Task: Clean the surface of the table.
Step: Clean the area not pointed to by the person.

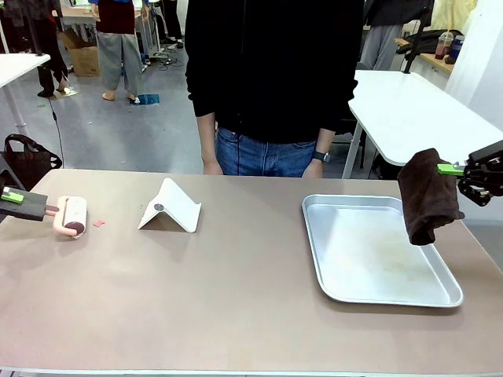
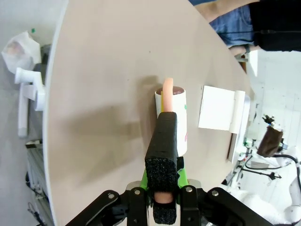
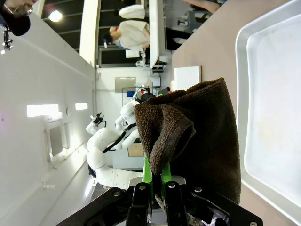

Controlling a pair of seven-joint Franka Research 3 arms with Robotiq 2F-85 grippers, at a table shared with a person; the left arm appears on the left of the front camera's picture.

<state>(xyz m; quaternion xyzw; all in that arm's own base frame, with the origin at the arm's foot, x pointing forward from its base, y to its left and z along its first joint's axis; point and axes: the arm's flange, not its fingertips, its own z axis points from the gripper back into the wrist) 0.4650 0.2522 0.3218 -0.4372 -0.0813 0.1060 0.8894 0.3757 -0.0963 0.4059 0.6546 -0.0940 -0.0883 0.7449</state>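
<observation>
Table (image 1: 236, 298): spanning the front view, bearing a tray (image 1: 311, 229) at right. Left gripper (image 1: 11, 195): clamping the foam handle of a roller (image 1: 72, 215) at the table's left end. Right gripper (image 1: 454, 168): pinching a brown cloth (image 1: 427, 196), which is hanging over the tray's right edge.

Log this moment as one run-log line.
left claw: shut on lint roller handle | right claw: shut on brown cloth, hanging by tray | table: red scrap near roller

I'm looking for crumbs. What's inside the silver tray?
Bare metal with faint smudges in the tray. The brown cloth in the right gripper hides its far right corner.
</observation>
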